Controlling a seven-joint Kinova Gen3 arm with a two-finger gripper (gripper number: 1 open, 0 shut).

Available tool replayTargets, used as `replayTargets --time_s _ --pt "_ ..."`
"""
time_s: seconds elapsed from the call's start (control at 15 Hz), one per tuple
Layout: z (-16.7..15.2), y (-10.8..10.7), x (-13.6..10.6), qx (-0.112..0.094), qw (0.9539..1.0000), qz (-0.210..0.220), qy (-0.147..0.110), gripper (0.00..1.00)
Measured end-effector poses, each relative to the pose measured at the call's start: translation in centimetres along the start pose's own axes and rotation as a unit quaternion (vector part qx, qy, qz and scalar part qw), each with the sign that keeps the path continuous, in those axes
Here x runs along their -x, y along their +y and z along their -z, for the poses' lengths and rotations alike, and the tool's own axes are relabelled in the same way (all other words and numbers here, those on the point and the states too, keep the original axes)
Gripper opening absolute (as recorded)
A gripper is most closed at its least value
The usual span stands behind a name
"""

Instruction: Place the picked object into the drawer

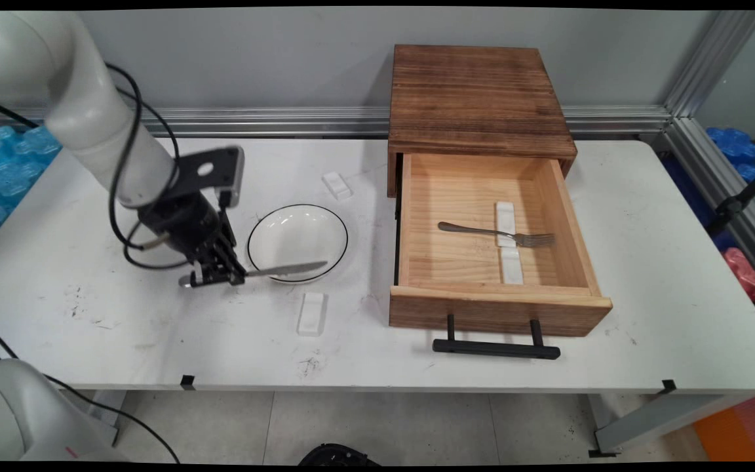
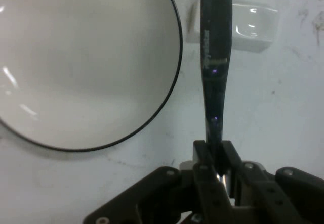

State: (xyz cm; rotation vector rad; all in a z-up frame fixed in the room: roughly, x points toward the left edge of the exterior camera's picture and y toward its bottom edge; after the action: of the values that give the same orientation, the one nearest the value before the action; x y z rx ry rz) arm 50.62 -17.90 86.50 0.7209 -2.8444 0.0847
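At left-centre of the frame my gripper (image 1: pixel 217 278) is clenched on the knife (image 1: pixel 282 269) by its handle, blade running rightward over the near rim of the bowl (image 1: pixel 266 226), above a white rest (image 1: pixel 311 313).

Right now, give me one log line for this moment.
gripper: shut on knife | knife: blade over bowl rim | drawer: open, fork inside

Knife (image 2: pixel 215 77) blade cut off at hand view's top edge, bowl (image 2: pixel 76 62) cropped left and top, rest (image 2: pixel 250 24) partly hidden behind knife.
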Motion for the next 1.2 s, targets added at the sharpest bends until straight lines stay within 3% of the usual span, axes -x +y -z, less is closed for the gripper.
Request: replayTargets --time_s 0.27,0.47,0.8,1.2 --pt "2.8 -0.6 -1.3 -0.004 1.0 0.0 0.006 0.0" --pt "4.7 -1.0 -3.7 -0.007 0.9997 -0.005 0.022 0.0" --pt "6.3 -1.2 -9.9 -0.01 0.9974 -0.019 0.069 0.0" --pt "5.3 -0.9 -18.6 -0.016 0.9932 -0.032 0.111 0.0"
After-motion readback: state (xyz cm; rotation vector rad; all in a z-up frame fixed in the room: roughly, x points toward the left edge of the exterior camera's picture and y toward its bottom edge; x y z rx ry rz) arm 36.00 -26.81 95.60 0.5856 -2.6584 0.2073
